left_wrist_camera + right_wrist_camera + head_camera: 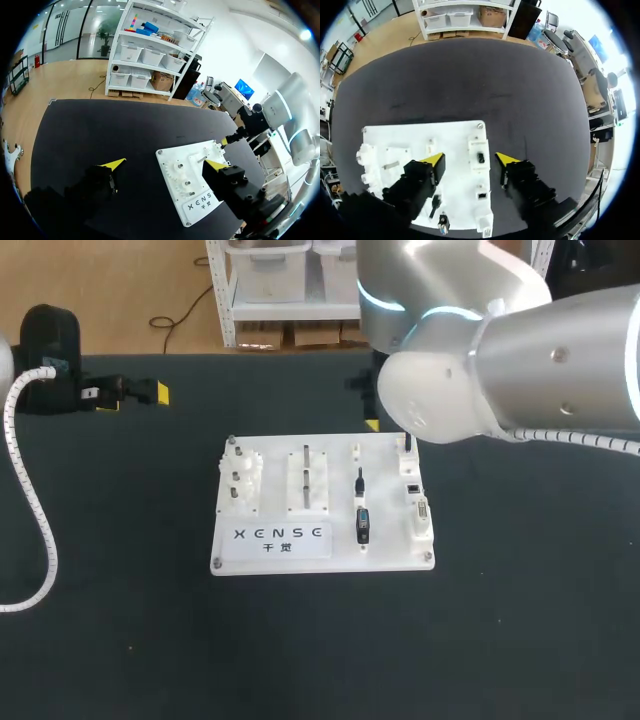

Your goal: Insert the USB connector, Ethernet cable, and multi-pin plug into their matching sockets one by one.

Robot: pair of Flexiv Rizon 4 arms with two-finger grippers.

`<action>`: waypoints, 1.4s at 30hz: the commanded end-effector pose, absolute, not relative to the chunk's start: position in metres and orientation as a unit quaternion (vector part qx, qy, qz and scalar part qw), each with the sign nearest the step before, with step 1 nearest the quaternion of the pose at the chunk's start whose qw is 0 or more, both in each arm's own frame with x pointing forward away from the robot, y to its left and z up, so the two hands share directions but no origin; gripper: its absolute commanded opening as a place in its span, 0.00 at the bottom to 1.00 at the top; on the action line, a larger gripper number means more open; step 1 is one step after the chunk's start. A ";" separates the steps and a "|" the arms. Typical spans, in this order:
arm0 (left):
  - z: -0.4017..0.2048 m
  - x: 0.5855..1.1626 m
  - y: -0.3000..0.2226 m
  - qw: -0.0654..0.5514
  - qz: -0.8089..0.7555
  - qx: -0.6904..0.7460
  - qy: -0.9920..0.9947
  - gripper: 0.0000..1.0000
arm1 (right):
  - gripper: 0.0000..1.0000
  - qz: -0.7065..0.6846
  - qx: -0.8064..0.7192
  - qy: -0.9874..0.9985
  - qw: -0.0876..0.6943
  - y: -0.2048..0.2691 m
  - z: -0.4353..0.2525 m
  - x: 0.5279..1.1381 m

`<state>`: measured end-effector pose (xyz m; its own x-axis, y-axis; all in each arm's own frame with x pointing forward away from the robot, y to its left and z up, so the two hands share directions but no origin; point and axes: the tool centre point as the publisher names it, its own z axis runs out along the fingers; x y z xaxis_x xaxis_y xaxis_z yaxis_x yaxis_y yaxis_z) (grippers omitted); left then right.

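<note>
The right gripper (471, 160) hangs open above the flat white plastic socket board (455, 135); the left gripper (165, 164), also open, sits apart.

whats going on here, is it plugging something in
Nothing is in hand at this moment. The right pincer hangs open above the white board, over the line of sockets along one edge, with nothing between its fingers. The left pincer is open and empty too, off to the side of the board over the black table. A black plug lies on the board beside the sockets. I can't tell whether any connector is seated.
</note>
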<state>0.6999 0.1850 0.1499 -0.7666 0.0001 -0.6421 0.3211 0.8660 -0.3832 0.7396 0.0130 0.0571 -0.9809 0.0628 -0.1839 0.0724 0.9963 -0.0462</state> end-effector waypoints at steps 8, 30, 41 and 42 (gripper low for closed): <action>0.150 0.700 0.185 0.330 -0.243 0.089 0.908 1.00 | 1.00 -0.019 -0.002 0.996 0.084 0.043 0.059 0.674; 0.150 0.700 0.185 0.330 -0.243 0.089 0.908 1.00 | 0.89 0.011 -0.004 0.999 0.045 0.068 0.019 0.659; 0.150 0.700 0.185 0.330 -0.243 0.089 0.908 1.00 | 0.33 0.021 0.006 0.999 0.046 0.071 0.014 0.663; 0.150 0.700 0.185 0.330 -0.243 0.089 0.908 1.00 | 0.33 0.021 0.006 0.999 0.046 0.071 0.014 0.662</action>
